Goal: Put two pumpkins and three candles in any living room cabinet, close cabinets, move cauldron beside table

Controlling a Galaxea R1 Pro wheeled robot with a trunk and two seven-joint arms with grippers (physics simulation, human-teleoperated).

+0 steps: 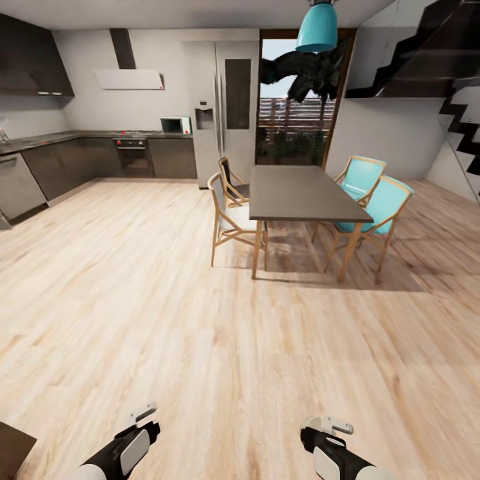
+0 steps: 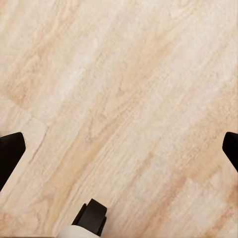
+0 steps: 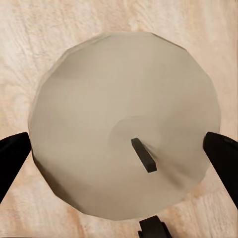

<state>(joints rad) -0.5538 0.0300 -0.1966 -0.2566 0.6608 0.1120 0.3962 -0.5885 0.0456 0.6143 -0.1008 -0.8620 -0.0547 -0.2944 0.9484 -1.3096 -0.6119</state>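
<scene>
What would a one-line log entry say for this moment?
right pincer: shut on candle | left pincer: open, empty | ahead: dining table, kitchen

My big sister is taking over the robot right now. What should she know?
Right gripper: shut on a candle, seen wick-end on between the fingers.
Left gripper: open, nothing in it, wood floor below.
Ahead in the head view: the dining table with chairs, kitchen behind.
Left to do: find the cabinet, put this candle inside. The other task things aren't visible here, so their progress can't be judged.
</scene>
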